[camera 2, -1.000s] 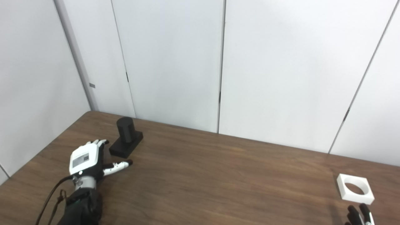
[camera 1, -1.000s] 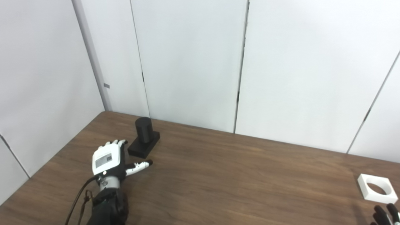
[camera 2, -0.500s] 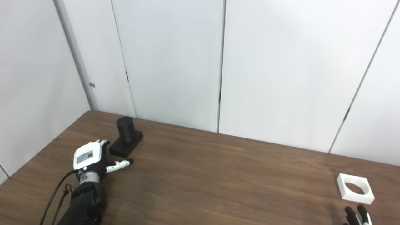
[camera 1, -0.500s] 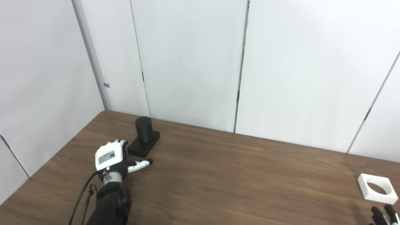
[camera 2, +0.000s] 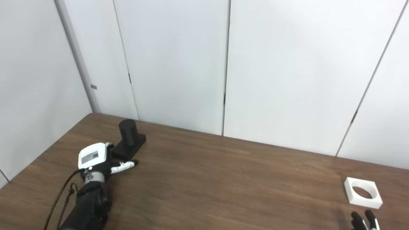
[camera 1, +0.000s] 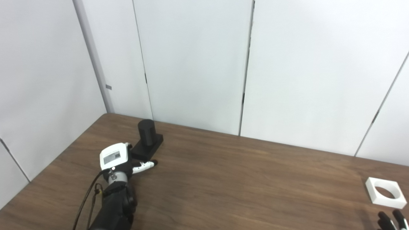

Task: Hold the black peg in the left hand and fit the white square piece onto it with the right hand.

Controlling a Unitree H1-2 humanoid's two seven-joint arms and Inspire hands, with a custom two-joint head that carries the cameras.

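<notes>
Left eye view: the left hand (camera 1: pixel 115 158) has closed in over the past second and now sits against the near edge of the black cylindrical peg on its square base (camera 1: pixel 147 140), fingers apart, thumb extended, nothing held — grasp appears imminent, not yet made. The peg stands upright at the far-left of the brown wooden bench (camera 1: pixel 239 185), unmoved. The white square piece with round hole (camera 1: pixel 386 191) lies at the right edge, untouched. The right hand (camera 1: pixel 390 221) shows only fingertips at the frame's bottom — its state cannot be told.

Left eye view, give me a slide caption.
Left hand reaching the black peg; white square piece waits far right.
</notes>
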